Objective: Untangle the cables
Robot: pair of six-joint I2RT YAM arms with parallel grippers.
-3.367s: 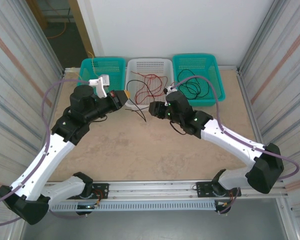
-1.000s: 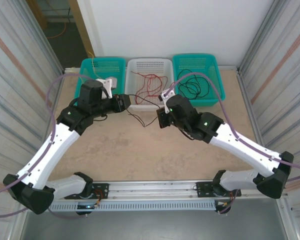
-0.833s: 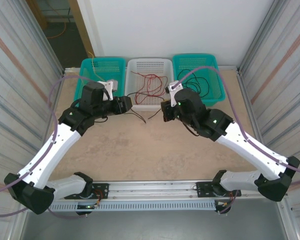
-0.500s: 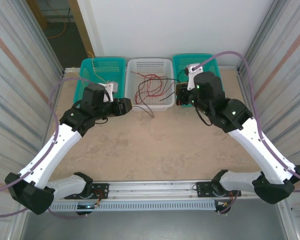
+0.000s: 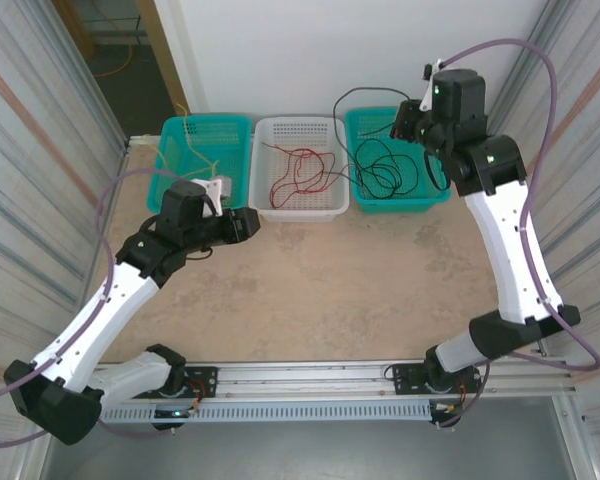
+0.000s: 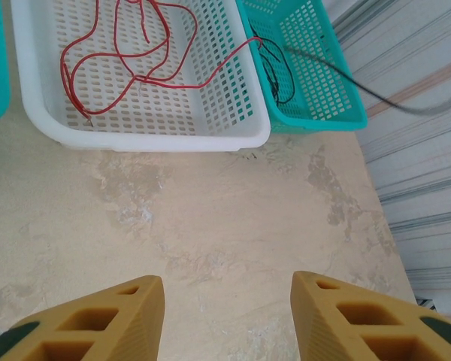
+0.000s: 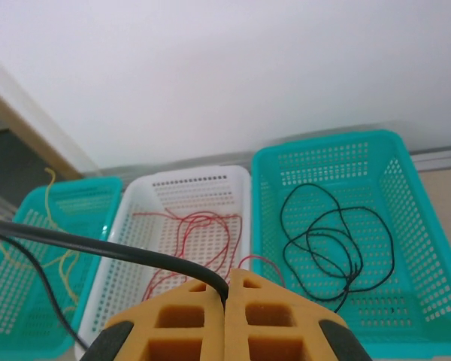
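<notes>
Beige bench [image 5: 330, 290] below: right fingers [image 7: 229, 304] clamp a black cable [image 7: 98, 248] held high, running left then drooping into the right-hand teal basket [image 5: 437, 188]; left fingers [image 5: 250, 222] spread, empty.

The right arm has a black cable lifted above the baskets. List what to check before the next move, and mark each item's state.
1. Right hand grips the black cable: ok. The fingers are shut on it.
2. Left hand is free to help: ok. It is open and empty above bare table.
3. Red cable lies wholly in the white basket: not ok. One end crosses the wall into the right teal basket.
4. Red is clear of black there: cannot tell. They meet at that basket's corner.
5. Pale yellow cable is in the left teal basket: ok.
</notes>
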